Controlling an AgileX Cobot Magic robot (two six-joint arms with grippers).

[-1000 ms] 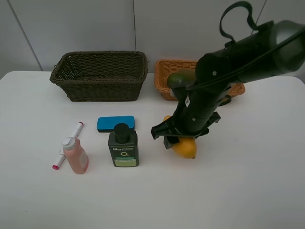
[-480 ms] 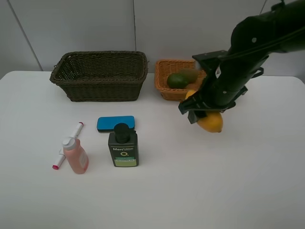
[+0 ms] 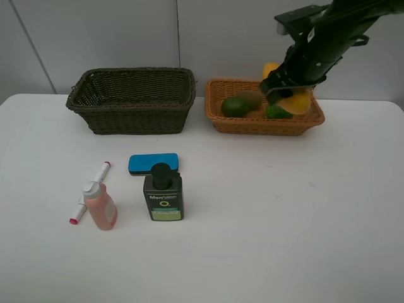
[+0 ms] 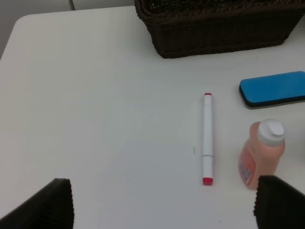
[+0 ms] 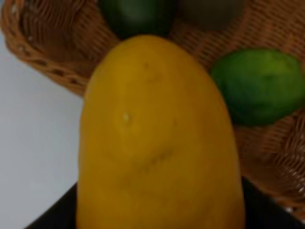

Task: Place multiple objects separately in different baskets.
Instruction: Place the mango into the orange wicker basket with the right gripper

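Your right gripper [image 3: 285, 95] is clamped on the yellow mango [image 3: 298, 103] and holds it in the air above the orange-tan basket [image 3: 252, 124], over that basket's right half as the high camera sees it. The mango sits between the jaws with its ends sticking out either side. In the right wrist view it [image 5: 157, 138] fills most of the picture, with the basket's weave beneath it. It touches neither the basket nor the fruit inside.

Three fruits already lie in that basket. The bright green round fruit [image 3: 276, 113] is directly under the gripper. The dark green avocado [image 3: 234, 106] and the brown kiwi [image 3: 252, 98] lie together toward the basket's other end.

The orange-tan basket stands along the far edge of the surface [image 3: 284, 240], and the dark brown-green basket [image 3: 132, 101] is just beside it on the same edge, toward the far left corner.

Your left gripper [image 4: 167, 210] shows only in its own wrist view, with fingers [image 4: 57, 205] spread wide and nothing between them. It hangs over the left part of the surface, near the white pink-tipped marker [image 4: 208, 138] and the pink white-capped bottle [image 4: 262, 152]. The blue eraser block [image 4: 274, 89] lies beyond those, and the dark green pump bottle [image 3: 163, 196] stands just in front of the eraser.
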